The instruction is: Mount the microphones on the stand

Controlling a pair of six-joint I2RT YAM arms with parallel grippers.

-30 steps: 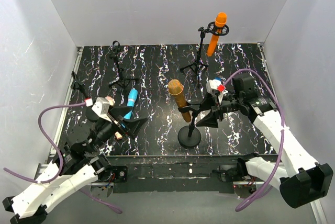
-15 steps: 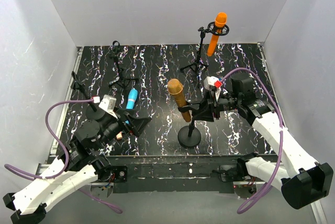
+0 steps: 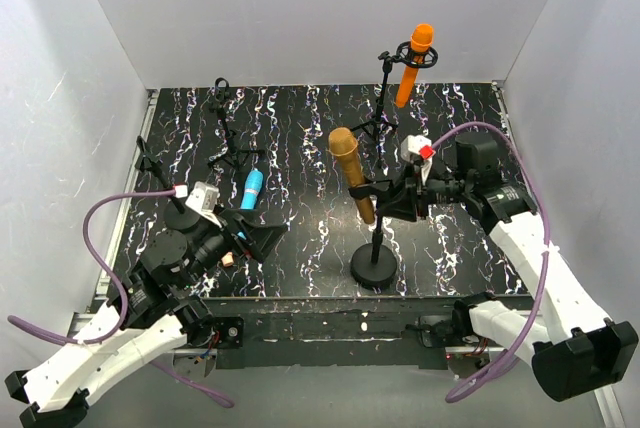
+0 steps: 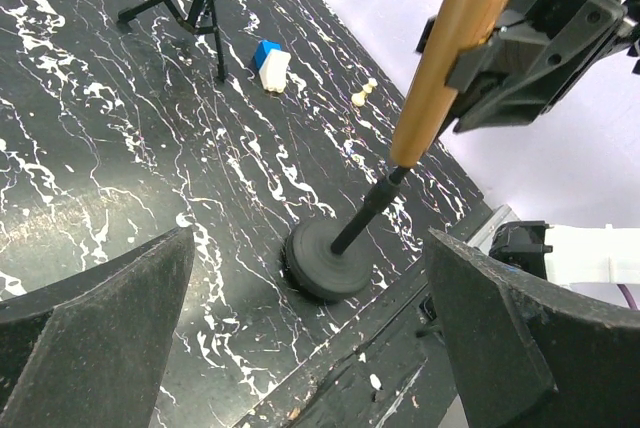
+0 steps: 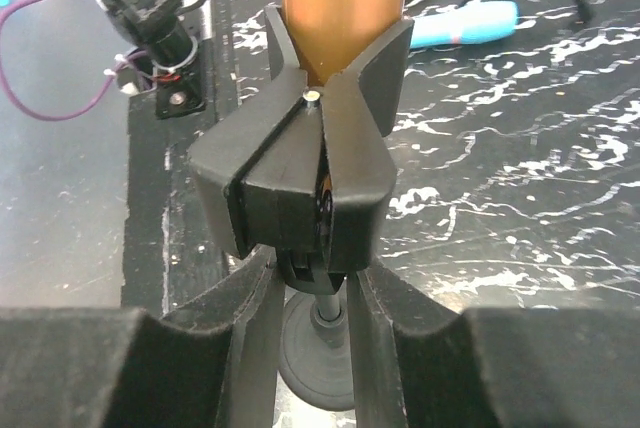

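Left gripper [image 3: 258, 225] hangs over the near-left of the table [image 3: 300, 128] with its jaws spread as wide as they go, nothing in them. Just past it the light blue microphone [image 3: 250, 189] lies flat on the marble top. Middle of the table, the gold-bronze microphone [image 3: 352, 173] sits tilted in the clip [image 5: 300, 178] of the round-base stand [image 3: 373, 268]. Right gripper [image 3: 395, 198] is narrowed down, pinching that stand's neck right under the clip. Back right, the orange microphone [image 3: 414, 65] sits clipped in a tripod stand [image 3: 377, 113].
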